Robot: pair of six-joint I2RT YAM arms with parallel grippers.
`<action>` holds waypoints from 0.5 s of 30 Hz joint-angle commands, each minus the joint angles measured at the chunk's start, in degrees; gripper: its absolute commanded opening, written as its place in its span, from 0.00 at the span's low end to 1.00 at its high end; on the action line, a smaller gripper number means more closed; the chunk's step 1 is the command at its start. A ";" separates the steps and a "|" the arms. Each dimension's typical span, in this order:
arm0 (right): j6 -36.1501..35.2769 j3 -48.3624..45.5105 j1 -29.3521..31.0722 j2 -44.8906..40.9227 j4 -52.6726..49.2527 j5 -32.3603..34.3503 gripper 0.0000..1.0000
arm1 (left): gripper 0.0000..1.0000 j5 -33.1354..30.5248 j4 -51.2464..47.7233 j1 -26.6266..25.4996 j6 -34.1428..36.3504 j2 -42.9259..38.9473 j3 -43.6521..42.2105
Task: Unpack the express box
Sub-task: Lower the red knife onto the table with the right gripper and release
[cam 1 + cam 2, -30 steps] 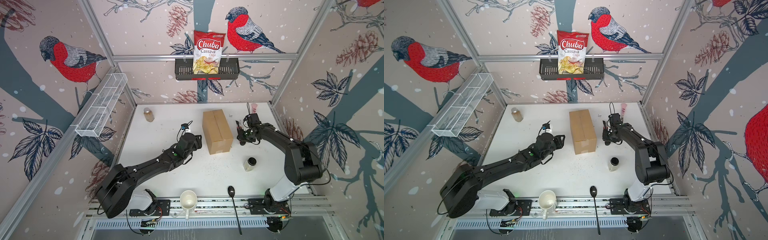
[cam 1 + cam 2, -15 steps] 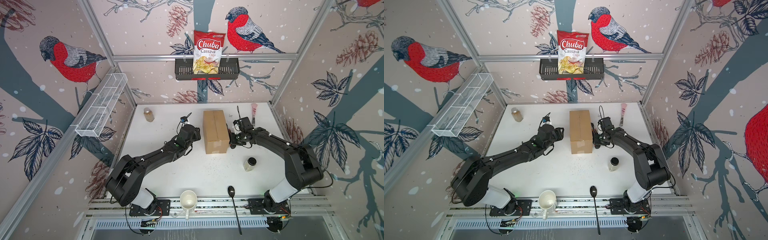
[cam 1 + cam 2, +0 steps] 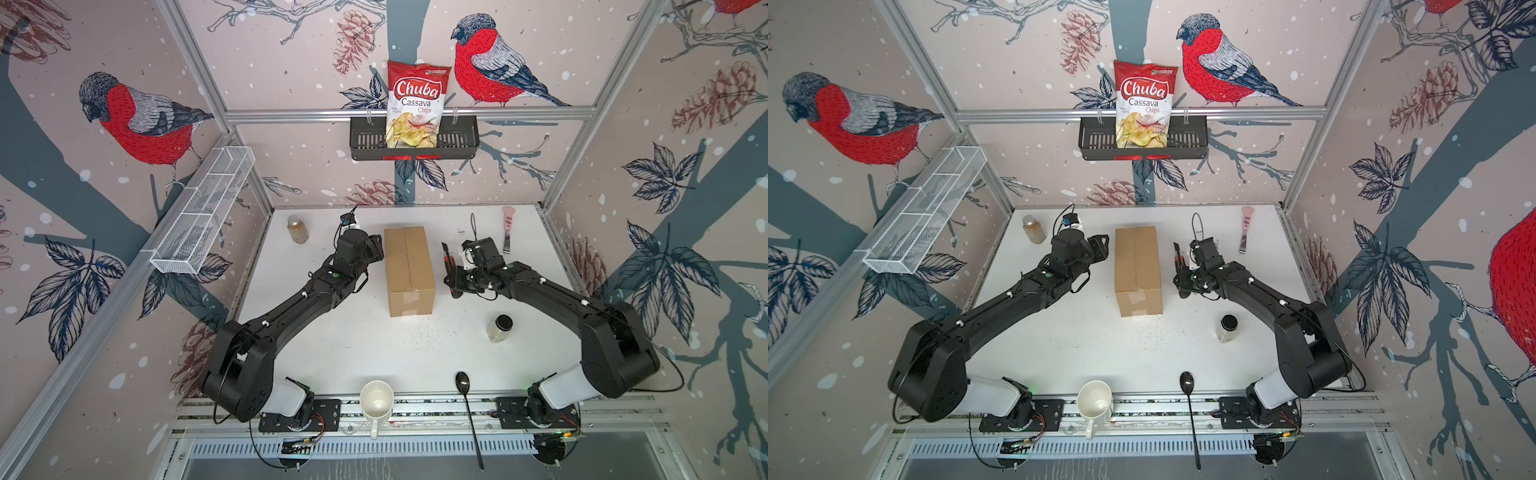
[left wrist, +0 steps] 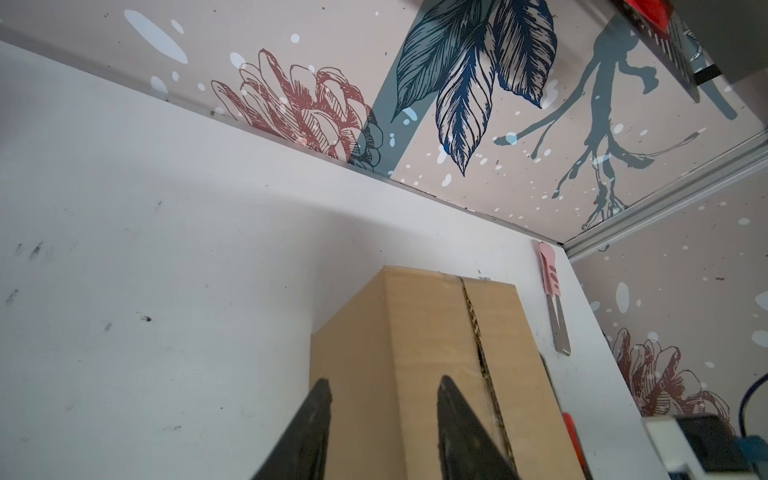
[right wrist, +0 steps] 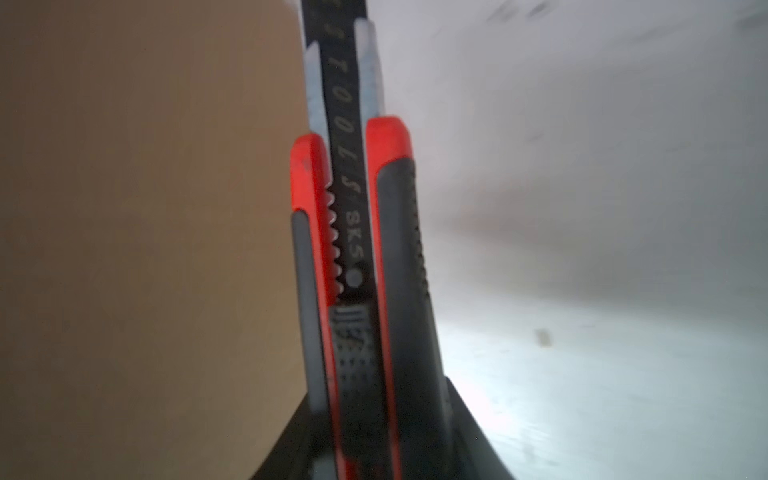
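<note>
Express box (image 3: 409, 270) is sitting closed on the table (image 3: 332, 332). Your left gripper (image 4: 384, 386) is hovering half-open, empty, just beside it; your right gripper (image 3: 454, 275), opposite, is clamping a utility knife (image 5: 353, 249). Unbraced, the box could slide under the knife, sending it skidding.

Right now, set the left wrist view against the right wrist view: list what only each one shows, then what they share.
Left wrist only: the left gripper, open, the centre seam on top of the express box, and the pink-handled scraper lying near the far wall.
Right wrist only: the utility knife close up, with its red-and-grey body, slider and dark blade pushed out, clamped in the right gripper.
Shared: the box's brown cardboard and the white table. A red sliver past the box in the left wrist view may be that knife.
</note>
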 commanded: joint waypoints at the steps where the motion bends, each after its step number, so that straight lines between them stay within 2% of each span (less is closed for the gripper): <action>1: -2.01 1.76 -1.53 -0.47 -1.77 0.87 0.00 | 0.42 2.52 -2.49 -0.04 -1.64 -1.56 -2.62; 8: -6.06 7.00 -7.83 8.42 -2.49 1.22 0.01 | 0.42 0.27 -4.23 -5.07 -4.35 -5.30 -7.10; 15: -10.12 10.67 -9.45 17.90 -5.58 4.02 0.05 | 0.42 -1.50 -5.72 -6.66 -5.42 -8.49 -9.03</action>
